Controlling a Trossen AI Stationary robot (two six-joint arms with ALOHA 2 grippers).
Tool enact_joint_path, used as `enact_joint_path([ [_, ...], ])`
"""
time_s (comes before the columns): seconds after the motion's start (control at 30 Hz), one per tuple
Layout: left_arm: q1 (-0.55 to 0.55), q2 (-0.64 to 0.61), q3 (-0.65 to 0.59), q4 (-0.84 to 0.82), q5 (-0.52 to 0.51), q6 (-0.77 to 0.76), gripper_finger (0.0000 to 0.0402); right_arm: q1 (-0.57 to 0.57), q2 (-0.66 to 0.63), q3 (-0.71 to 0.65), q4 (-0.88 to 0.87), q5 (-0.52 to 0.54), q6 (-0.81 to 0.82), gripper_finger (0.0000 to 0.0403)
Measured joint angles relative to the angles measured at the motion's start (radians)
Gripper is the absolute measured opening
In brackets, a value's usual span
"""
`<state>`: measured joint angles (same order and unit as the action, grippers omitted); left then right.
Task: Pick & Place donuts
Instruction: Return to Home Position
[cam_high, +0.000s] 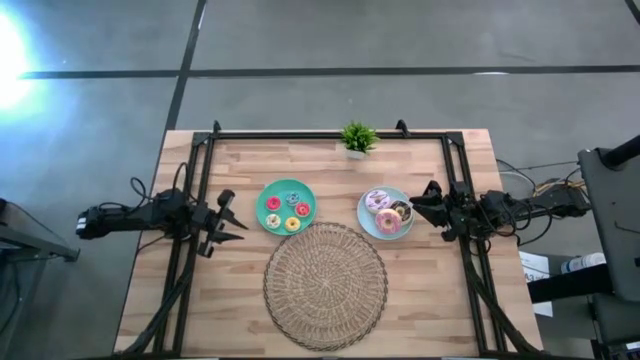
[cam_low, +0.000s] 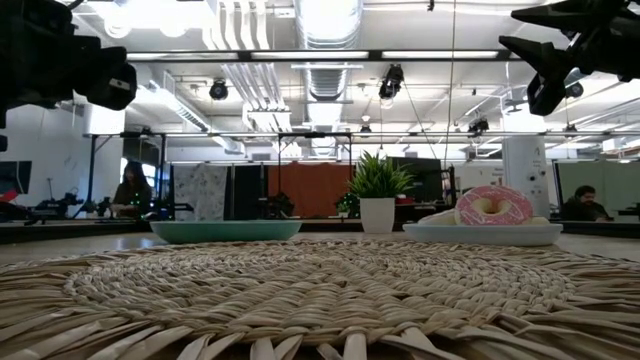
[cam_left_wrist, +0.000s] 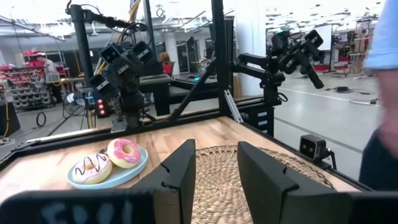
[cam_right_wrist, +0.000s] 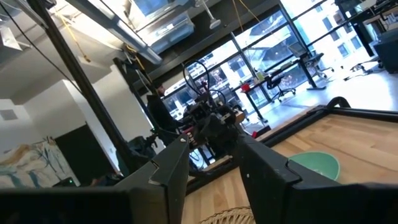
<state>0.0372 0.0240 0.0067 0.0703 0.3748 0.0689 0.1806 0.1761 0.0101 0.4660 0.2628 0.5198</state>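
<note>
Several tiny donuts (cam_high: 292, 224) lie on the teal plate (cam_high: 287, 187) at mid table. Three larger donuts lie on the light-blue plate (cam_high: 365, 218): one pink-frosted (cam_high: 378, 200), one drizzled and one dark chocolate (cam_high: 400, 211). The left wrist view shows a pink donut (cam_left_wrist: 124, 152) beside a drizzled one (cam_left_wrist: 93, 168). My left gripper (cam_high: 232, 222) (cam_left_wrist: 216, 149) hovers partly open, left of the teal plate, pointing level toward it. Right of the light-blue plate, my right gripper (cam_high: 425, 203) (cam_right_wrist: 210, 142) hangs partly open above the table. Neither holds anything.
A big round wicker mat (cam_high: 325, 285) lies near the front edge, between and below the plates. A small potted plant (cam_high: 357, 140) stands at the far edge. Black frame rails (cam_high: 190, 250) run along both table sides. People show in the room behind (cam_low: 130, 190).
</note>
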Motion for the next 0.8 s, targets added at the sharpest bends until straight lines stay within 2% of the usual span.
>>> enact_joint_path([
  [0.7, 0.0, 0.012, -0.001, 0.0, -0.002, -0.002, 0.0094, 0.0, 0.003, 0.0, -0.002, -0.001, 0.0, 0.0123],
  [0.8, 0.0, 0.012, -0.001, 0.001, -0.002, -0.002, 0.0094, 0.0, 0.002, 0.0, -0.006, -0.003, -0.086, 0.0123],
])
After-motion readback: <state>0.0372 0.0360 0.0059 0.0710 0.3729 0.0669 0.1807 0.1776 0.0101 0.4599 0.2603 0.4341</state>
